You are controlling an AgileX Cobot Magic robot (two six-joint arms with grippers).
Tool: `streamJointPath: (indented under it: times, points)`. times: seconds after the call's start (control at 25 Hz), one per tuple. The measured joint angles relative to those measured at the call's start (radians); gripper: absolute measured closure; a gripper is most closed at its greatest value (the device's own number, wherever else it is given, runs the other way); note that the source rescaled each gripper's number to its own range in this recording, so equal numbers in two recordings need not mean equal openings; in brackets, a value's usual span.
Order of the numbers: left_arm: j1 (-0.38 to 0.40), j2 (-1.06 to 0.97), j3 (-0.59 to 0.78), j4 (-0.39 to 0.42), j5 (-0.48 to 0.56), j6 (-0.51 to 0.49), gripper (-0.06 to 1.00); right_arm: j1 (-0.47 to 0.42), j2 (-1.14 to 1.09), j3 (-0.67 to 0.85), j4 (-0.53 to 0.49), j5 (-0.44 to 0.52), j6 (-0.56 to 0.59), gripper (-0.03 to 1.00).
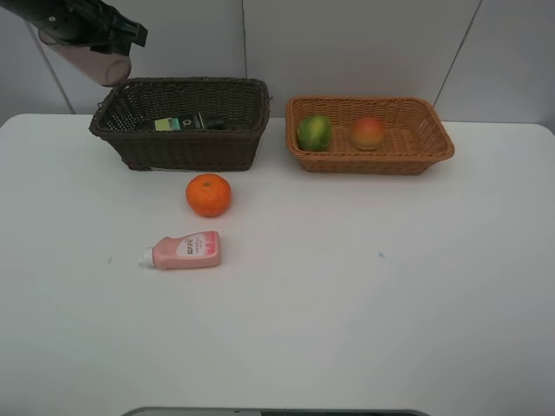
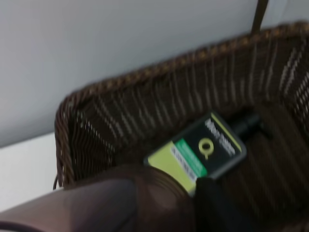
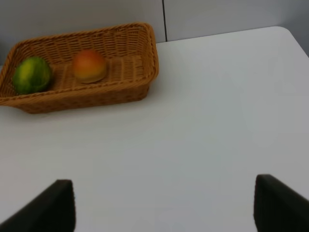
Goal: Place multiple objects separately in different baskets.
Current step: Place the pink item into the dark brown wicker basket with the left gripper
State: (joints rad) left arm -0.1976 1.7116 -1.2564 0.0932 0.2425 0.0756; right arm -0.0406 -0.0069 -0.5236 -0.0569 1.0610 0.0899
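Note:
My left gripper [image 1: 102, 39] hangs at the far left, above the left end of the dark brown basket [image 1: 186, 149], shut on the translucent mauve cup [image 1: 87, 62] [image 2: 111, 203]. The green-labelled pump bottle [image 1: 186, 123] [image 2: 198, 152] lies flat inside that basket [image 2: 145, 77]. The light tan basket [image 1: 373, 161] [image 3: 120, 92] holds the green fruit [image 1: 315, 133] [image 3: 32, 75] and the peach [image 1: 368, 133] [image 3: 89, 65]. An orange [image 1: 208, 194] and a pink bottle [image 1: 185, 250] lie on the table in front of the dark basket. My right gripper [image 3: 164, 205] is open and holds nothing; it shows only in its wrist view.
The white table [image 1: 390, 286] runs wide to the right and front of the two loose objects. A pale wall stands close behind both baskets. The two baskets sit side by side with a narrow gap between them.

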Motion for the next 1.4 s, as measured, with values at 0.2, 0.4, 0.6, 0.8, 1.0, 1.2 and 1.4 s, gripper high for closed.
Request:
streamJointPath:
  times: [0.2, 0.4, 0.6, 0.8, 1.0, 1.2, 1.4]
  points:
    - [0.000, 0.102, -0.022, -0.001, -0.165, 0.000, 0.94, 0.000, 0.000, 0.000, 0.000, 0.000, 0.000, 0.49]
    - [0.000, 0.201, -0.021, -0.001, -0.322, 0.000, 0.94, 0.000, 0.000, 0.000, 0.000, 0.000, 0.000, 0.49]
    - [0.000, 0.282, -0.021, -0.001, -0.380, 0.000, 0.94, 0.000, 0.000, 0.000, 0.000, 0.000, 0.000, 0.49]
    - [0.000, 0.336, -0.021, -0.001, -0.394, 0.000, 0.94, 0.000, 0.000, 0.000, 0.000, 0.000, 0.000, 0.49]
    - [0.000, 0.350, -0.021, -0.001, -0.393, 0.000, 0.94, 0.000, 0.000, 0.000, 0.000, 0.000, 0.000, 0.49]
    - [0.000, 0.350, -0.021, -0.001, -0.385, 0.000, 0.94, 0.000, 0.000, 0.000, 0.000, 0.000, 0.000, 0.49]
    - [0.000, 0.350, -0.021, -0.001, -0.375, 0.000, 0.51, 0.000, 0.000, 0.000, 0.000, 0.000, 0.000, 0.49]
